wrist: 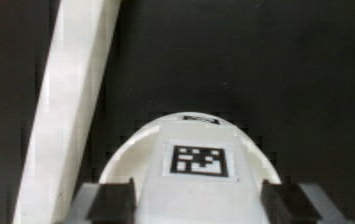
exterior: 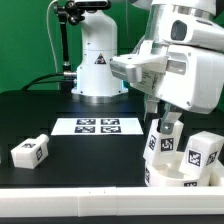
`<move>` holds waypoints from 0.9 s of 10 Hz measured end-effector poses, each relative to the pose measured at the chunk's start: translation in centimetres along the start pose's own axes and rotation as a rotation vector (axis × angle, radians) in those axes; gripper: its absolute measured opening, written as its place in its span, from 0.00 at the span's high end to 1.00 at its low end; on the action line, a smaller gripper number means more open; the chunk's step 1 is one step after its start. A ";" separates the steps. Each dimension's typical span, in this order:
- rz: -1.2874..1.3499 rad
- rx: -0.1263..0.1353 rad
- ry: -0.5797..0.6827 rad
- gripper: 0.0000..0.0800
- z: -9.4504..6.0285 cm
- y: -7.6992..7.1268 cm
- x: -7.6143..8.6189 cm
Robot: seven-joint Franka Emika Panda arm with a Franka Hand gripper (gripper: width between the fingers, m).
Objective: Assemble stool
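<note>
The white ring-like seat (exterior: 172, 179) lies at the exterior view's lower right. My gripper (exterior: 166, 125) is shut on a white stool leg (exterior: 163, 143), holding it by its sides, tilted, just above or on the seat. In the wrist view the leg (wrist: 195, 150) shows its tag between my fingers (wrist: 113, 205), and my gripper (wrist: 195, 206) closes on both its flanks. A second leg (exterior: 205, 152) stands at the seat's far right side. A third leg (exterior: 30, 151) lies loose on the table at the exterior view's left.
The marker board (exterior: 97, 126) lies flat in the middle of the black table. The arm's white base (exterior: 97, 65) stands behind it. A long white rail (wrist: 76, 100) runs beside the held leg and along the table's front edge (exterior: 70, 197).
</note>
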State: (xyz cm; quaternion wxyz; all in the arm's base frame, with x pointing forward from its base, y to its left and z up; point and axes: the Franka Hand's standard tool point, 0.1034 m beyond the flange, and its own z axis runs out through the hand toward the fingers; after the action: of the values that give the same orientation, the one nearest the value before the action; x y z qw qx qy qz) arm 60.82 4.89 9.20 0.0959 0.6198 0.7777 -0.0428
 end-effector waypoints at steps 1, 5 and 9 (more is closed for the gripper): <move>0.010 0.000 0.000 0.58 0.0 0.0 0.0; 0.254 0.000 0.000 0.58 0.0 0.0 0.0; 0.694 0.017 -0.006 0.58 0.0 -0.2 0.2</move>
State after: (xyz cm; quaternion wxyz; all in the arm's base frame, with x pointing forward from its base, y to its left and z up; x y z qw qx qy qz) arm 60.58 5.01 9.18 0.1020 0.8479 0.5200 -0.0159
